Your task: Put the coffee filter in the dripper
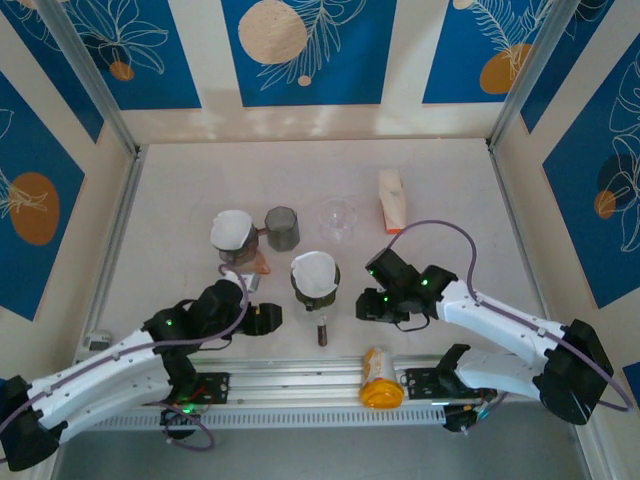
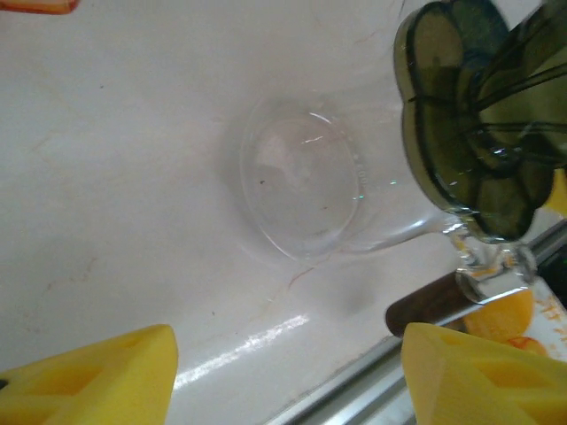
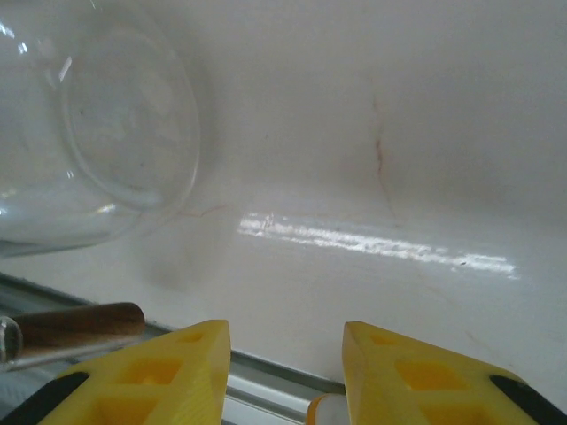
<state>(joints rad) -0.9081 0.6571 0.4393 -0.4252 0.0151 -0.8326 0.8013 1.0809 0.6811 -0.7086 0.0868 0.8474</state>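
A white paper coffee filter (image 1: 315,272) sits in the dark green translucent plastic dripper (image 2: 478,133), which stands on a clear glass jug close to the middle of the white bench's near edge. The jug's short brown wooden handle (image 1: 323,332) sticks out on the near side of the dripper.

The left hand (image 1: 266,318) is low over the bench to the left of the dripper. It is released: in its wrist view the 2 yellow fingers (image 2: 97,376) are wide apart, with nothing between them. The right hand (image 1: 368,305) is to the right of the dripper, also released, with a clear gap between its yellow fingers (image 3: 151,372) and the bench, the metal rail and part of the glass jug with its brown handle in view in front of them.

Farther from the near edge, and more to the left, is a 2nd white paper filter (image 1: 232,230); I cannot tell what carries it. Just beside it stands a dark grey cup (image 1: 282,228), then a clear glass cup (image 1: 337,218). An orange and white carton (image 1: 392,198) lies toward the far right corner. A yellow packet (image 1: 378,380) rests on the metal rail (image 1: 300,378) at the near edge.
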